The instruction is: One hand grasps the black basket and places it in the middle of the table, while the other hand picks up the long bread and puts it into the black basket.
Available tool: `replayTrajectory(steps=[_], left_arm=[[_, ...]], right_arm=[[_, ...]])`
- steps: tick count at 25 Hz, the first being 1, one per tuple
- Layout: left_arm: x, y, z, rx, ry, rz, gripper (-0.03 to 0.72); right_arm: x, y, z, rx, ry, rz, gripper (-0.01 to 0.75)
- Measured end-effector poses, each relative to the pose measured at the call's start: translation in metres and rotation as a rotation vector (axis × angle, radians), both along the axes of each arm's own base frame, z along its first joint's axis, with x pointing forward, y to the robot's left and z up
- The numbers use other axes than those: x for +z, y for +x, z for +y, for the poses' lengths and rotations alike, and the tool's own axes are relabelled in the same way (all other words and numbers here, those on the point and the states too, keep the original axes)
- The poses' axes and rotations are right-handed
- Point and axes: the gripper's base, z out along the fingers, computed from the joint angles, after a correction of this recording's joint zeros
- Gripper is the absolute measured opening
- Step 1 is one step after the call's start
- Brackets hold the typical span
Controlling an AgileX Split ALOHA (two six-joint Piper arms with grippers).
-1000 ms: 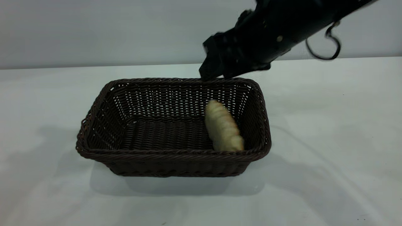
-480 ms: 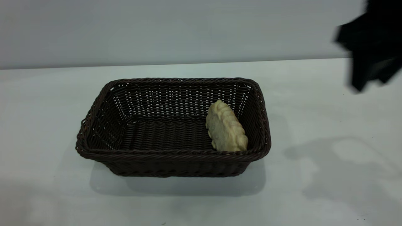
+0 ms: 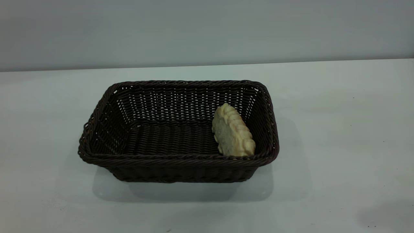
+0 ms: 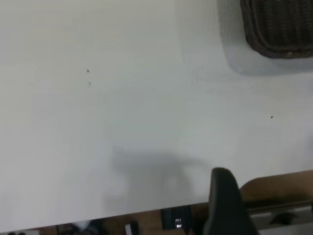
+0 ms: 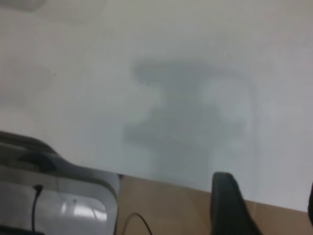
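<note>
The black basket [image 3: 174, 158] stands in the middle of the table [image 3: 339, 129]. The long bread [image 3: 233, 132] lies inside at its right end, tipped on its side against the right wall, pale underside facing out. Neither gripper shows in the exterior view. In the left wrist view one black finger [image 4: 222, 196] hangs over the table's edge, nothing beside it, and a corner of the basket [image 4: 281, 29] shows far off. My right gripper [image 5: 266, 188] is open and empty over the table's edge, with its fingers wide apart.
The table's edge runs across both wrist views, with brown floor beyond it. Grey equipment with a cable [image 5: 58, 191] stands past the edge in the right wrist view. White tabletop surrounds the basket on all sides.
The right arm pulled back from above the basket's far rim, swung right and left the exterior view. The bread tipped from ridges-up onto its side.
</note>
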Motion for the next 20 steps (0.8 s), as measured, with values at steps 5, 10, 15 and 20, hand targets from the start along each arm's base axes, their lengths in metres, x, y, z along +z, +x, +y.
replayTrajectory(steps=[5, 10, 15, 20], left_arm=[[-0.024, -0.030, 0.003, -0.001, -0.007, -0.063, 0.487], [-0.039, -0.054, 0.006, 0.009, -0.024, -0.144, 0.487], [-0.046, -0.074, 0.008, 0.009, -0.034, -0.216, 0.487], [-0.054, -0.093, 0.011, 0.010, -0.041, -0.264, 0.487]], right_arm=[[0.008, -0.057, -0.017, 0.006, 0.058, -0.151, 0.370], [0.005, -0.101, -0.031, 0.014, 0.095, -0.280, 0.370], [-0.010, -0.124, -0.038, 0.044, 0.097, -0.326, 0.370], [-0.022, -0.142, -0.043, 0.050, 0.123, -0.395, 0.370]])
